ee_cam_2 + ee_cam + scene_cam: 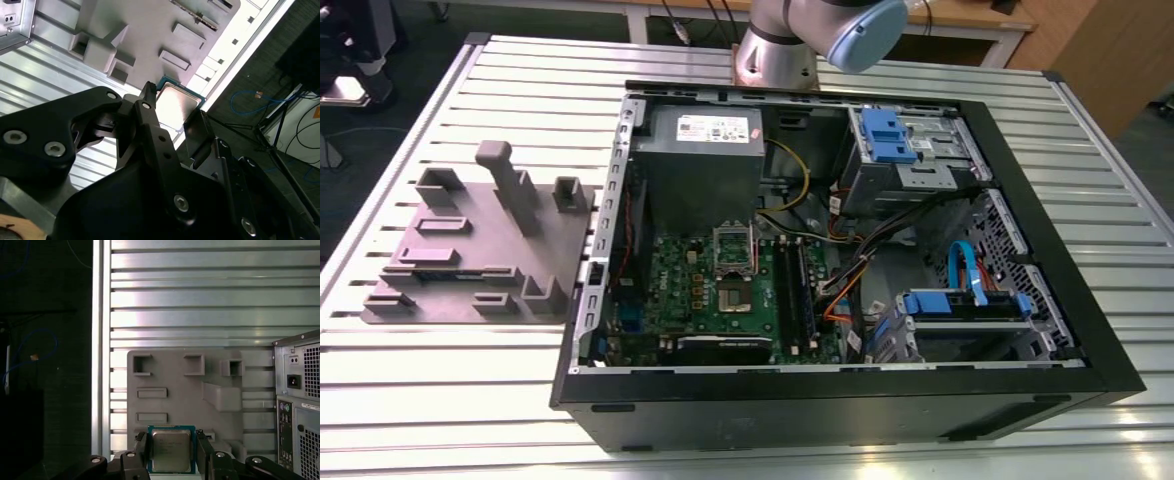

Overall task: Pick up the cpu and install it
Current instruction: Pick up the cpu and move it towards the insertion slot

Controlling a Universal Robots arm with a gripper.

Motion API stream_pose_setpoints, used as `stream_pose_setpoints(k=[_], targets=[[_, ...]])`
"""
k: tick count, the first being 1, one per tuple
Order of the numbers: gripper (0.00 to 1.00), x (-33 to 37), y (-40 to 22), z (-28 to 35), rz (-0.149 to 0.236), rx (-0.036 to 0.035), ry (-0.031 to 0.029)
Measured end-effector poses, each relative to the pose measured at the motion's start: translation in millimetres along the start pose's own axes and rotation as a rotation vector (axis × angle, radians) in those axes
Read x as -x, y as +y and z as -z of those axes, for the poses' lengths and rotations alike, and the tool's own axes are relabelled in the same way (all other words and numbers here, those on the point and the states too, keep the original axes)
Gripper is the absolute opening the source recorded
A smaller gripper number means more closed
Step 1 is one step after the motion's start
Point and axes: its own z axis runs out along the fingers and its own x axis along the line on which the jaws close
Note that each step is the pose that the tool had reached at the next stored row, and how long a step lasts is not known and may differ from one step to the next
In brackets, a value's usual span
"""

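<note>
1. Grey moulded fixture plate [467,250], with raised blocks and shallow pockets. It lies on the slatted aluminium bench [427,400] at the exterior view's left.
2. Small flat square cpu [171,452], with a shiny silver-grey metal lid and a thin greenish rim. It is held aloft, with the plate well beyond it, and its lid faces the first wrist camera.
3. Black gripper [171,436]. Its fingers [141,451] are clenched on two opposite edges of the cpu, as both wrist views show.
4. Handling, by judgement: the cpu is probably light and rigid, yet delicate. The smooth lid offers little friction and the underside contacts mar easily, so the edges are the proper place to hold it, as here.
5. Open black computer case [827,410], toward the exterior view's right. Its green motherboard [720,300] is exposed.
</note>
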Motion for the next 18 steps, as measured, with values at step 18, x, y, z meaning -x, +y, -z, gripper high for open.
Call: stream_pose_setpoints(k=[18], targets=[[0.47,1.1,0.0,0.0,0.0,0.0049,0.0001]])
